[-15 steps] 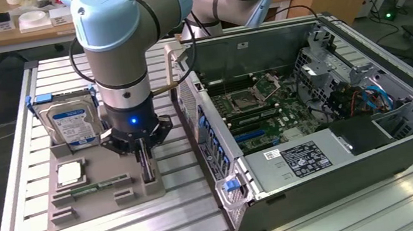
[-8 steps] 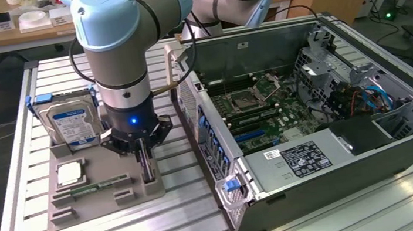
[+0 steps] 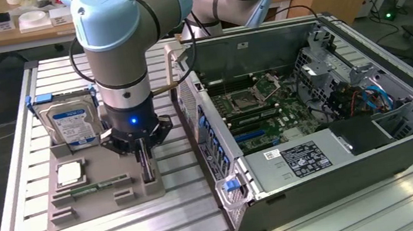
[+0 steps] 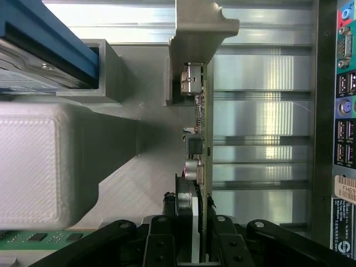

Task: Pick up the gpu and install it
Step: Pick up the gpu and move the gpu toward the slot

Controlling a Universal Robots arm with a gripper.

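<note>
Slats of bare aluminium make up the table [image 3: 360,214] in the exterior view. An open computer case [image 3: 314,155] lies on its side toward the exterior view's right, and a grey holder tray [image 3: 69,215] sits just beside it on the left. The arm [image 3: 123,49] reaches straight down over the tray. Its gripper [image 3: 143,158] is at the tray's edge nearest the case, down on the gpu [image 3: 149,174], which stands on its long edge in a slot of the tray. Further to the exterior view's left a hard drive [image 3: 71,125] with a blue-and-white label stands upright (in a blue frame). A square processor chip [image 3: 70,173] lies flat near it, and a slim green memory stick [image 3: 93,188] lies close to the chip.

In the wrist view the gpu [image 4: 203,128] is seen edge-on, with a brownish-green board, small components along one face and a dark block near the gripper. Its silver bracket [image 4: 194,33] is at the far end. The gripper [image 4: 192,225] has its black fingers [image 4: 161,242] drawn together on the card, one against each face, and the card is seated in the tray [image 4: 128,167]. The hard drive [image 4: 39,50] and the memory stick [image 4: 33,238] lie on one side of the card. The table [image 4: 261,122] and the case's rear ports [image 4: 345,111] lie on the other.
</note>
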